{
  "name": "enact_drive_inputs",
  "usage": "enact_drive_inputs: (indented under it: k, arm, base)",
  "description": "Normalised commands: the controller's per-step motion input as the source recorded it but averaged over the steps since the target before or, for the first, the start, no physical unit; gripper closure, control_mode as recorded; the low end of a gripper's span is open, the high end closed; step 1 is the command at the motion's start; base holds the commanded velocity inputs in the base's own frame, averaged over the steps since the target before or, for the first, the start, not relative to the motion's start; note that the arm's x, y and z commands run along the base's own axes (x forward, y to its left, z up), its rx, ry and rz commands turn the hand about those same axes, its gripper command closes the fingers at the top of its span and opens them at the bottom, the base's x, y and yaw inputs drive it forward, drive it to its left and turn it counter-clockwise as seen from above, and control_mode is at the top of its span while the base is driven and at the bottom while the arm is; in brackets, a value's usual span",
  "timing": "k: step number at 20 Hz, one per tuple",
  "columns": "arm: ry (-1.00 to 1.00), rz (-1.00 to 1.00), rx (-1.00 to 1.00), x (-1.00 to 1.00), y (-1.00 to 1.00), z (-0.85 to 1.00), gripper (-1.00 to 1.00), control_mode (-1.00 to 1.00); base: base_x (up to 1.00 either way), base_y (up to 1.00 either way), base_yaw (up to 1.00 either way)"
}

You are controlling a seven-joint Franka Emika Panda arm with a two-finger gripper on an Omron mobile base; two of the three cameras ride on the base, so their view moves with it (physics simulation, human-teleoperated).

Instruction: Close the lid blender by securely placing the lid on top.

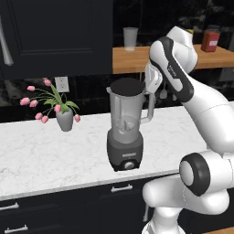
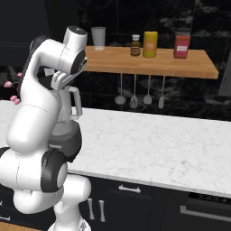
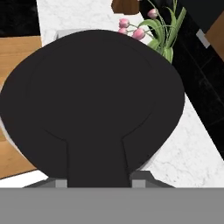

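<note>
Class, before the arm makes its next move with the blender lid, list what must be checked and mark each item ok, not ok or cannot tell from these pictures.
1. Lid sits over the mouth of the blender: ok, in the left base view the black disc covers the top of the jar.
2. Lid level on the rim: ok, its edge looks flat in that view.
3. Lid pressed fully home: cannot tell, no seam detail is visible.
4. Pincer state: cannot tell, the lid's tab hides the gap between the tips in the hand view.
5. Blender upright on the counter: ok.
6. Flower vase stands apart from the blender: ok.
</note>
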Motion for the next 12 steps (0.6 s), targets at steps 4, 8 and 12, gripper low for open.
enact_drive_inputs:
  k: [4,8,12]
  arm:
    - [0.03,0.01,0.00,0.09,0.38,-0.13,-1.00,-1.00]
    - [0.01,0.00,0.00,0.01,0.33,-0.11,-1.00,-1.00]
    - [0.00,0.00,0.00,0.01,0.25,-0.01,-1.00,-1.00]
  base:
    - [0.00,0.00,0.00]
    - [0.00,0.00,0.00]
    - [0.00,0.00,0.00]
